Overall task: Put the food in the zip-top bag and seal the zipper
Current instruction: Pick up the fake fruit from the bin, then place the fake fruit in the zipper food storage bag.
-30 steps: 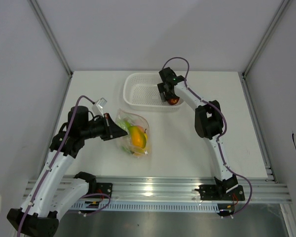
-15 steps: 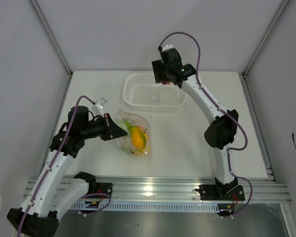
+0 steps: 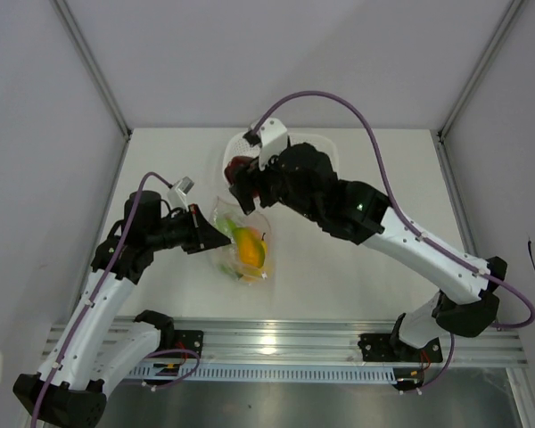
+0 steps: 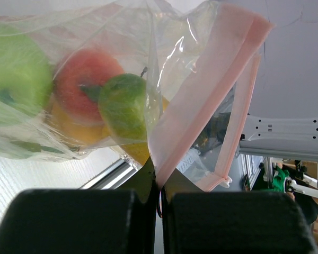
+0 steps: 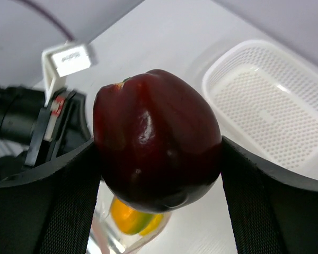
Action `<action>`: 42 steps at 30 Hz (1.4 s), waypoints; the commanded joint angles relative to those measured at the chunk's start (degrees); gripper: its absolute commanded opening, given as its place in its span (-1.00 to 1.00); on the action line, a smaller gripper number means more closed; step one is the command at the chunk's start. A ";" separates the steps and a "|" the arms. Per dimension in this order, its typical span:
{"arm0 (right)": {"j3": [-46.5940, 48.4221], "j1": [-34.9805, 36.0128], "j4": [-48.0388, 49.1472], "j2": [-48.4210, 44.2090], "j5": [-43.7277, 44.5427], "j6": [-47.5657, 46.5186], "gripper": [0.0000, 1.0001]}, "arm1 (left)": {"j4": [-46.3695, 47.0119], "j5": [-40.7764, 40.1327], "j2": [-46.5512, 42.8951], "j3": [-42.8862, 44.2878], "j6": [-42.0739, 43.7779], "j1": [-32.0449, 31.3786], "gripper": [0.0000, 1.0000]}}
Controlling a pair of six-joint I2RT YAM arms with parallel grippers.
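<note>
Seen from above, a white counter (image 3: 339, 259) carries two robot arms mounted at its near edge. The left gripper (image 4: 159, 185) has its jaws clenched on one lip of the zip-top bag (image 3: 241, 245), pinching the pink zipper (image 4: 201, 100) close to a corner. The bag lies left of the counter's middle and already holds a green apple (image 4: 16, 74), a peach (image 4: 87, 71) and a yellow-orange mango (image 3: 248, 250).

The right gripper (image 3: 243, 189) hangs just above the far end of the bag. Its jaws are spread wide, grasping a dark red apple (image 5: 156, 140) by its sides. Behind it, at the middle of the far edge, sits a white perforated basket (image 5: 275, 106).

Several things could go wrong from here. Only one lip of the bag is held, so the mouth may sag nearly flat. If so, the round apple could land on the outside of the plastic and roll off across the counter. The apple looks broad against the opening, so pushing it in could tug the thin strip out of the left jaws. Crowded fruit inside might be nudged back out through the mouth. The two grippers are also very near each other, so a low or leftward approach risks a knock between them.
</note>
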 commanded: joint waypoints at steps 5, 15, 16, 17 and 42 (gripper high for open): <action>-10.48 6.41 3.21 -3.57 -2.79 6.60 -0.93 | 2.62 1.38 -0.05 0.58 -0.31 -0.18 -0.99; -17.35 7.74 4.18 -3.75 -2.98 11.00 -0.86 | 1.83 1.20 -0.14 1.55 -0.40 -0.18 -0.99; -17.35 7.74 4.01 -3.48 -2.54 11.00 -0.83 | 1.66 1.20 -0.23 1.46 -0.40 -0.18 -0.99; -17.35 7.74 3.83 -2.78 -1.84 11.00 -0.81 | 1.57 1.20 -0.40 1.72 -0.40 -0.18 -0.99; -10.76 3.61 7.08 1.71 -3.68 5.37 0.99 | -0.02 0.67 -2.69 2.52 -1.71 -0.18 -0.99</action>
